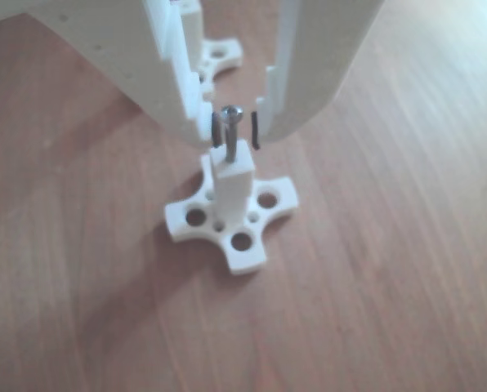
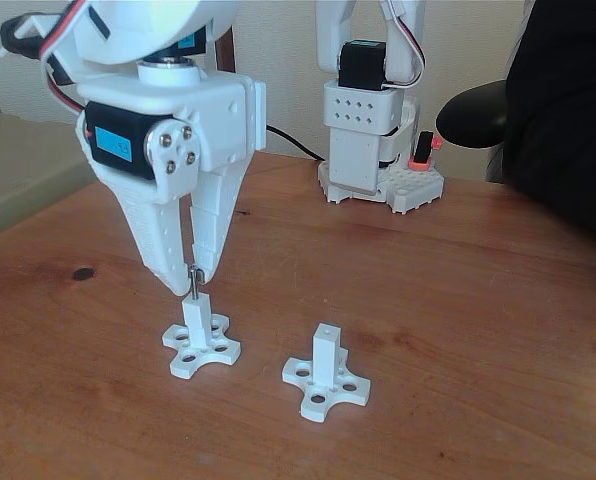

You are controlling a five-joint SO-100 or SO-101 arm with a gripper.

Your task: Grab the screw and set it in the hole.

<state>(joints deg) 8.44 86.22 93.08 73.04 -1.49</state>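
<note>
1. Where the screw (image 1: 231,129) stands, upright with its tip entering the hole (image 1: 230,163) in the end face of the post (image 1: 234,186), I judge it seated only at the tip; most of the shank and the rounded head rise clear above the post.
2. In the other view the gripper (image 1: 235,129) brackets the screw: the jaws stand parted, with a visible gap between each dark pad and the shank, so I read them as closing, not yet gripping. In the fixed view the gripper (image 2: 192,272) hangs directly over the screw (image 2: 193,282), and the gap cannot be judged there.
3. Risk, as I judge it: the screw looks shallowly seated. If I lift away off-vertical, a pad (image 1: 256,129) could brush the head and tip the screw out. A pad sticking to the shank would drag it up with the lift.
4. Second risk: the base (image 1: 240,220) rests loose on the table (image 1: 390,286); a sideways nudge from a finger could slide it or topple the post.
5. Holders: the post's hole holds the screw tip. The wider round holes in the base arms are empty.
6. The second post (image 2: 325,348), on its own base well to the right in the fixed view, carries no screw.
</note>
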